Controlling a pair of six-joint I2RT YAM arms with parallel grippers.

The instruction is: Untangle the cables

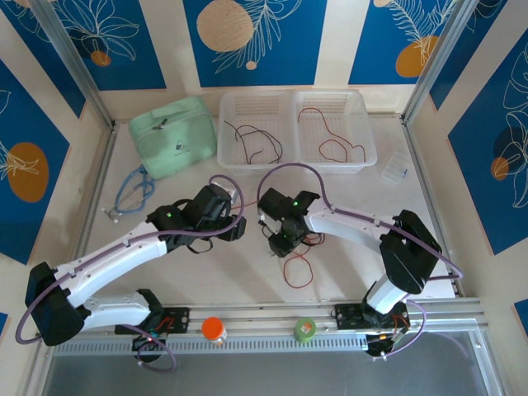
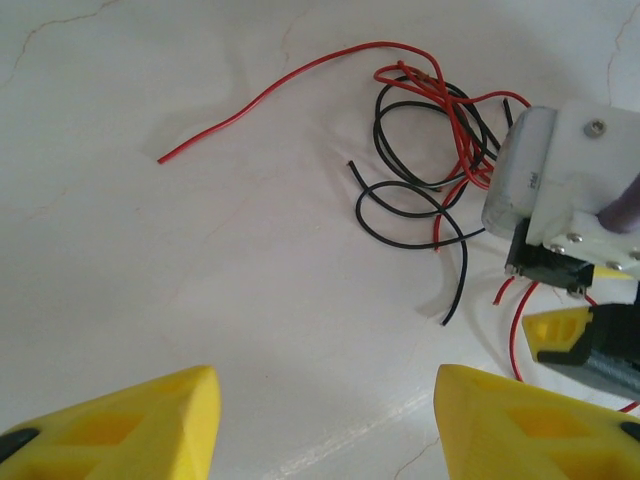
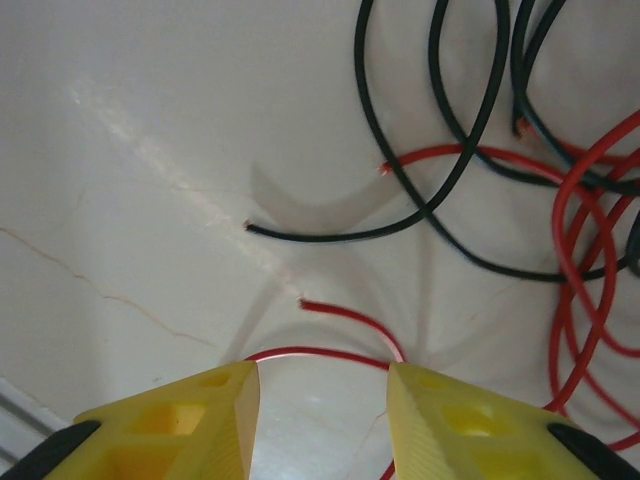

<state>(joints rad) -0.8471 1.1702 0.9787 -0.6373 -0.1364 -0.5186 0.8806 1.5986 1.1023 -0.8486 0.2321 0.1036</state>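
White bench [image 1: 206,276] with two trays [image 1: 247,111] at the far side, each already holding a few separated cables [image 1: 256,140]; a red and black tangle [image 2: 430,150] lies mid-bench, so the untangling looks partly done. Both arms reach inward over it. The left gripper [image 2: 325,385] hovers wide open and empty; the right gripper [image 3: 322,370], low, gapes astride a red strand [image 3: 320,352]
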